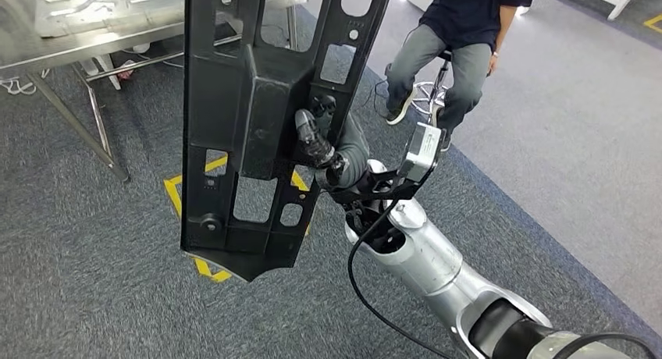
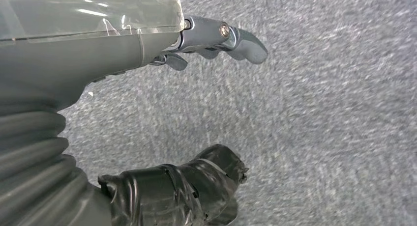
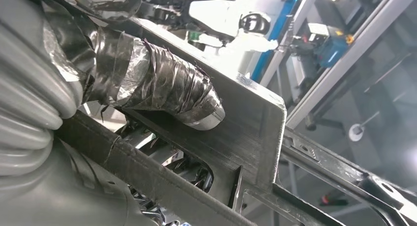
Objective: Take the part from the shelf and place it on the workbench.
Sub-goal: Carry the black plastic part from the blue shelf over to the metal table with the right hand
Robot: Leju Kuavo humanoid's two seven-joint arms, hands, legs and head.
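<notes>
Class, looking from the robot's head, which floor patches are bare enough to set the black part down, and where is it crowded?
Bare grey carpet lies left of the large black perforated part held by the right hand. Pale floor beyond the seated person is free. The metal workbench, its legs and the person crowd the far side.
</notes>
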